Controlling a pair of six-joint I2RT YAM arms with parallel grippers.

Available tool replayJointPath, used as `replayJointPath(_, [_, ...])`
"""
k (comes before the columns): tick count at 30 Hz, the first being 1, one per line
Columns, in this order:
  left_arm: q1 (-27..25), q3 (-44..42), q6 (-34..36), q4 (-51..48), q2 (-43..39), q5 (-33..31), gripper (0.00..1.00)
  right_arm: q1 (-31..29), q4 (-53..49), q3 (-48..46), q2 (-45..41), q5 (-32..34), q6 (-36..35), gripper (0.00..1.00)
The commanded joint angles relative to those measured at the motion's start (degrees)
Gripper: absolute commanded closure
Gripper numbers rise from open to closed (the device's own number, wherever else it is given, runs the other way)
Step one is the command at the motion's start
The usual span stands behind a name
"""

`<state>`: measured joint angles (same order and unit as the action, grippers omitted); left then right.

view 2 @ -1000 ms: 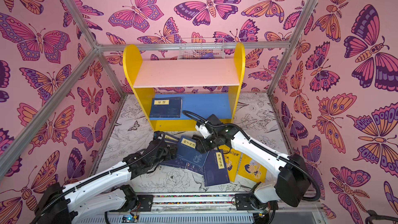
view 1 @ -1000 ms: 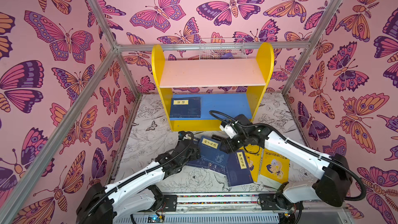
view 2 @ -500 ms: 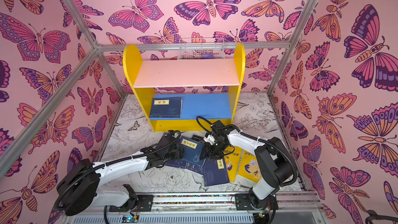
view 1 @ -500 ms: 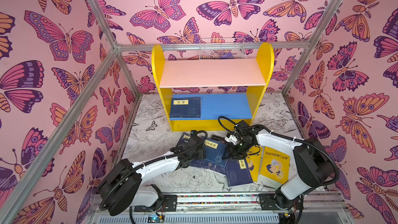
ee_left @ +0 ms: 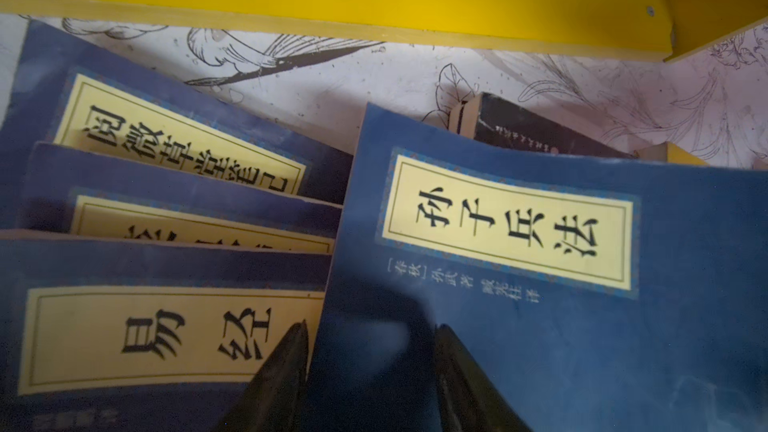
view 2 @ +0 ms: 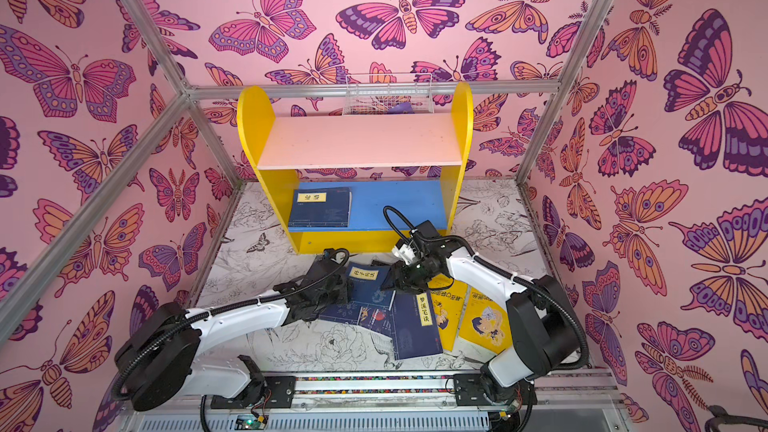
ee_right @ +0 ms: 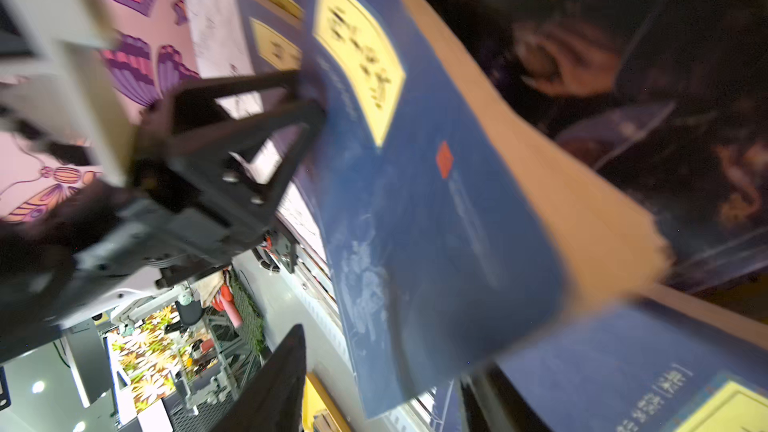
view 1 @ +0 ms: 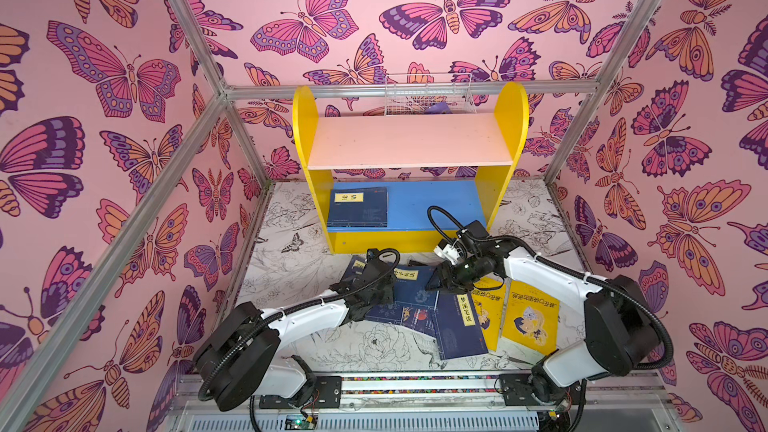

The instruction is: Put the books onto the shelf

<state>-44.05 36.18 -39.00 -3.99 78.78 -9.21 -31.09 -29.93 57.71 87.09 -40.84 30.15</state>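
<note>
Navy book (ee_left: 540, 292) lies just in front of the shelf (view 1: 409, 147), overlapping other books (ee_left: 166, 326), not on the shelf. My left gripper (ee_left: 370, 342) stands part open, one edge of the book between the fingers (ee_left: 286, 367); no clamp seen. My right gripper (view 1: 439, 281) is at the opposite edge, jaws likewise apart, nothing held. One shelved book (view 1: 360, 207) lies on the shelf's lower tier.

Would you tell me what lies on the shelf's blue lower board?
One yellow-labelled navy book lies flat at the left end of the blue lower board in both top views. Its back strip, under the pink upper board, is in view.
</note>
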Motion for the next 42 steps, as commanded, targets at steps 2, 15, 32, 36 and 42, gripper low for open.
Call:
replayJointPath(2, [-0.5,-1.4,2.2,-3.5,1.8,5.0,0.48,0.1,6.8,2.6,-1.6,0.2,3.1,0.48])
replayJointPath(15, [-0.4,-4.6,3.8,2.0,-2.6,7.6,0.45,0.0,16.7,0.0,-3.9,6.5,9.0,0.82])
replayJointPath(32, [1.1,-9.6,0.1,9.6,-8.2,7.6,0.45,-3.3,17.1,0.1,-4.6,5.5,6.2,0.97])
replayJointPath(36, [4.5,-12.3,-7.7,5.2,-16.1,2.5,0.34,-2.0,12.2,2.4,-8.5,8.7,2.8,1.0])
replayJointPath(42, [8.0,-14.5,-28.9,-22.1,-39.2,-16.4,0.28,0.6,20.8,3.9,-13.7,10.4,6.9,1.0])
